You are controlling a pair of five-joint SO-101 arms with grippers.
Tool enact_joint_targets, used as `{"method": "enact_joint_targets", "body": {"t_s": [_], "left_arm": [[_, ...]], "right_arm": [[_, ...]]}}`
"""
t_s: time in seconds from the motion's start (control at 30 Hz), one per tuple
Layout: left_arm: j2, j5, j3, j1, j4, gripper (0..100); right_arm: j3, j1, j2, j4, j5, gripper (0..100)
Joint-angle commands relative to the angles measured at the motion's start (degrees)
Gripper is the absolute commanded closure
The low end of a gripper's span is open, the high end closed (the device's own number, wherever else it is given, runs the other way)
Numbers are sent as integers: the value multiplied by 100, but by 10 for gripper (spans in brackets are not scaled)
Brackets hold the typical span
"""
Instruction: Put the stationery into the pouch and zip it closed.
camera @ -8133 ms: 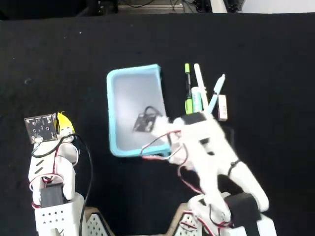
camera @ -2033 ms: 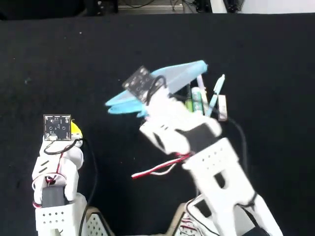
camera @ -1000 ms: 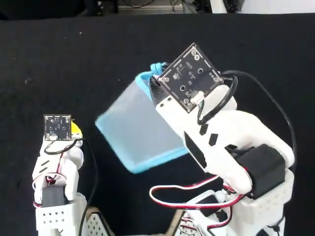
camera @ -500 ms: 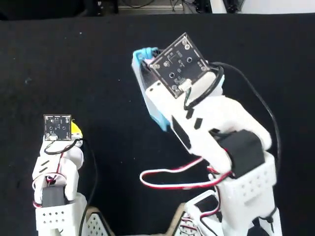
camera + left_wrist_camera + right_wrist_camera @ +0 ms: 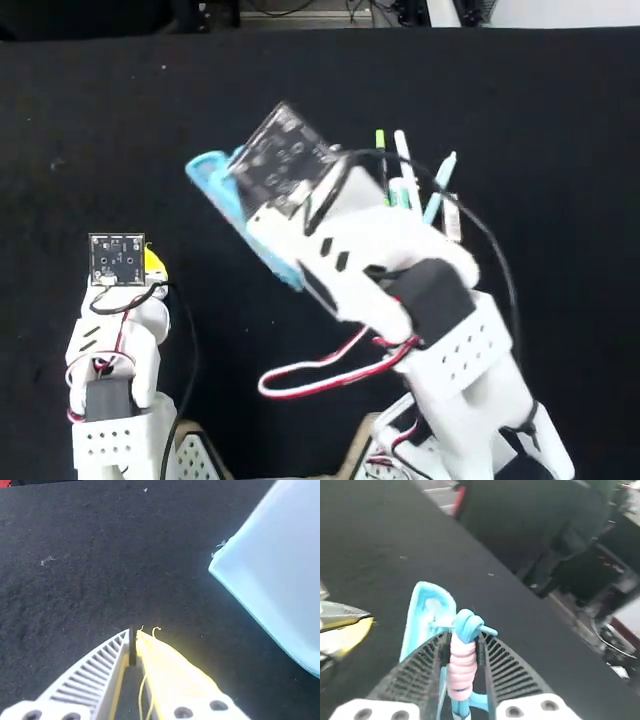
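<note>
The light-blue pouch (image 5: 222,196) hangs off the table, turned edge-on, under the right arm's wrist (image 5: 300,190). In the right wrist view my right gripper (image 5: 464,639) is shut on the pouch's pink-and-blue zipper cord (image 5: 465,655), and the pouch (image 5: 426,614) dangles beyond it. The stationery lies on the black table behind the arm: a green pen (image 5: 381,148), a white pen (image 5: 405,155), a light-blue pen (image 5: 441,182) and a white eraser (image 5: 453,220). My left gripper (image 5: 134,636) is shut and holds nothing, low at the near left, with the pouch (image 5: 280,575) off to its side.
A black cloth (image 5: 120,110) covers the whole table. The left arm (image 5: 112,340) stands at the near left corner with bare cloth around it. The right arm's body (image 5: 430,320) rises over the near middle. Dark room clutter (image 5: 600,540) lies past the table's far edge.
The right arm has swung to the left with the pouch, which turned from broad side up to edge-on; the pens behind it show again. The left arm has not moved.
</note>
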Motion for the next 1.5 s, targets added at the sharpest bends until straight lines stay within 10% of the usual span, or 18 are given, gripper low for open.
{"method": "enact_joint_targets", "body": {"t_s": [0.0,0.37,1.47], "left_arm": [[-18,0,-286,-57,53,970],[-18,9,-1437,-1262,70,971],[2699,-35,-7521,-1244,3226,970]], "right_arm": [[13,-352,-31,-114,26,987],[-4,-607,-92,1134,79,987],[919,-607,-1376,1257,79,987]]}}
